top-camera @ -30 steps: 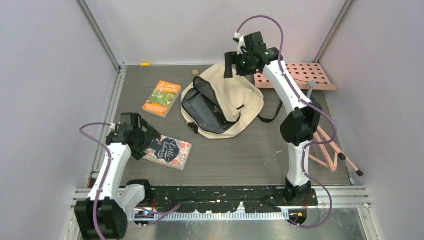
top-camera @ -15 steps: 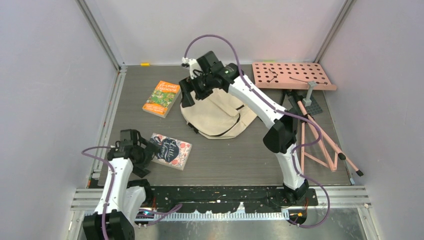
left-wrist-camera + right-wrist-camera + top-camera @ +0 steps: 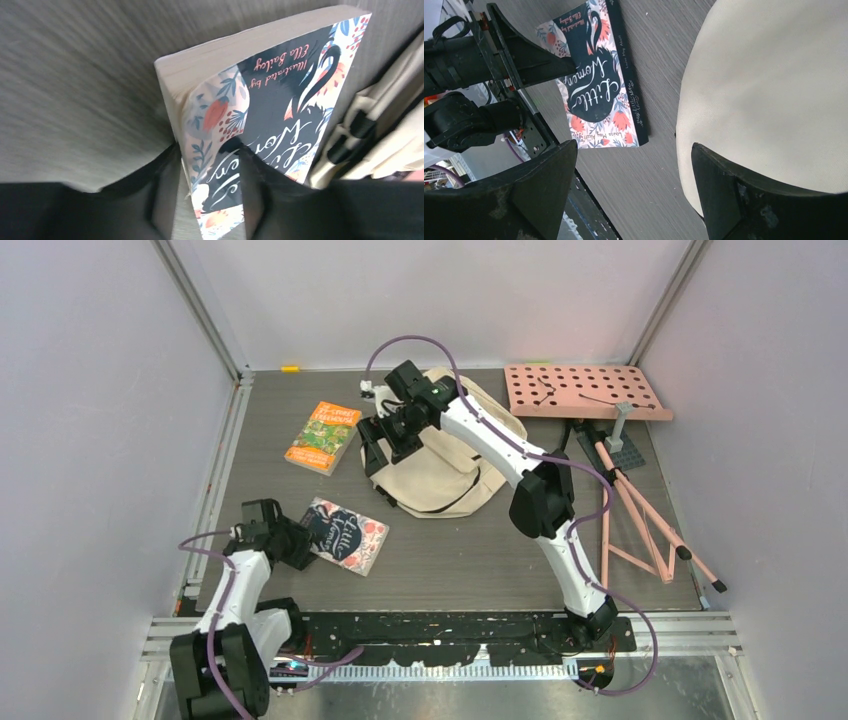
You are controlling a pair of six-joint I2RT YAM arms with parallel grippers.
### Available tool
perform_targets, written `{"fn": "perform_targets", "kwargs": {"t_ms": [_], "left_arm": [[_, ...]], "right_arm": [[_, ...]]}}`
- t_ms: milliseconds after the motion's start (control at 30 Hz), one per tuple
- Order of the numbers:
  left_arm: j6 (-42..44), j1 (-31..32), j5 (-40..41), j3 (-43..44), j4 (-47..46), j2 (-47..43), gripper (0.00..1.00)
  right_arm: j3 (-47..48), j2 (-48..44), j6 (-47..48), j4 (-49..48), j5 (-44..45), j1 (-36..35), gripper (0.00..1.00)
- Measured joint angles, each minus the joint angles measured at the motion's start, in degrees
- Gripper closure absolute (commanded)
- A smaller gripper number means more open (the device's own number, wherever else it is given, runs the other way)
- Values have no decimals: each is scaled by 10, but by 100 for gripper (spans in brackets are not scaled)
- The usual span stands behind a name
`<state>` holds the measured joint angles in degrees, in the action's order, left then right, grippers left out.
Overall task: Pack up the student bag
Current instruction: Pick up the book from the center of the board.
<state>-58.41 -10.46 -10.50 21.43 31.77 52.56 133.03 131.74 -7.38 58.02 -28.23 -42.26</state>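
The cream student bag [image 3: 455,465] lies at the middle back of the table, and its fabric also shows in the right wrist view [image 3: 769,85]. My right gripper [image 3: 385,445] hangs open over the bag's left edge, with bare table and some of the bag's fabric between its fingers [image 3: 634,150]. A floral "Little Women" book [image 3: 345,535] lies near the front left. My left gripper [image 3: 297,545] straddles its near corner [image 3: 207,165]. One finger lies over the cover. A sliver of table shows between the other finger and the page edge.
An orange book [image 3: 323,437] lies left of the bag. A pink perforated board [image 3: 585,390] sits at the back right, with a pink folding stand [image 3: 640,530] sprawled below it. Grey walls close in on both sides.
My right arm has swung from the back right to the bag's left side, and the bag's dark inside no longer shows. My left gripper has dropped onto the book's corner and its jaws have narrowed.
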Motion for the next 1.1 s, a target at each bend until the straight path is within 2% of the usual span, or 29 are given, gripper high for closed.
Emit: {"fn": "perform_targets", "kwargs": {"t_ms": [100,133,333,600,733,967,1100], "left_arm": [[2,-2,-29,-5,-58,37,98],[5,-3,-42,-3,-71,45,100],[31,-4,-65,7,-115,54,100],[62,-5,-34,20,-76,-97,100],[70,-6,-36,44,-70,-143,100],[80,-6,-96,103,-71,-168,100],[75,-6,-147,121,-98,-164,100]], "right_arm": [[-6,0,3,2,1,0,11],[-9,0,5,4,1,0,11],[-21,0,10,13,5,6,13],[-21,0,-13,6,7,38,13],[-21,-4,-48,-12,-13,71,12],[-35,-49,-116,-69,-85,120,9],[-35,-74,-145,-101,-136,123,9]]}}
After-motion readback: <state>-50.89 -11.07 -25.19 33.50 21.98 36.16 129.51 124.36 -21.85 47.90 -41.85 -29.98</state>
